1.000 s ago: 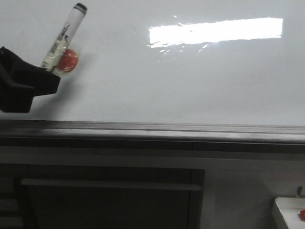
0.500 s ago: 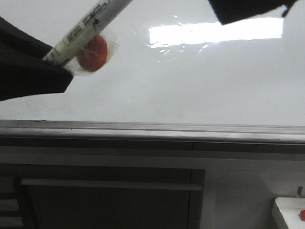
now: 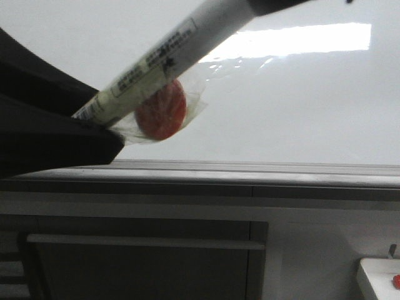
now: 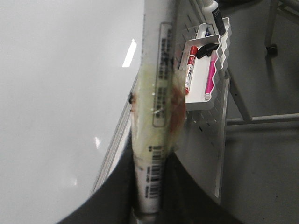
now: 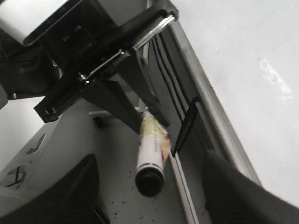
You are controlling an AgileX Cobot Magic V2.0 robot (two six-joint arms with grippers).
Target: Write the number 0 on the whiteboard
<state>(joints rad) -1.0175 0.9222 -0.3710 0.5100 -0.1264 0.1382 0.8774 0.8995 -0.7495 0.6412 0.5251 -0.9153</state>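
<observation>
Your left gripper [image 3: 94,125] is clamped on the lower end of a marker [image 3: 159,65], which slants up to the right across the front view, close to the camera. A red disc [image 3: 161,111] wrapped in clear film sits against the marker just above the gripper. In the right wrist view the marker [image 5: 150,156] points its dark cap end toward that camera, and the right gripper [image 5: 149,196] stands wide apart around it, fingers on either side and not touching it, holding nothing. The whiteboard [image 3: 300,106] fills the background behind the marker, with a bright reflection at its upper right and a grey rail [image 3: 250,170] along its lower edge. No 0 shows on the whiteboard. In the left wrist view a white tray [image 4: 205,65] beside the whiteboard holds a red pen [image 4: 189,70].
</observation>
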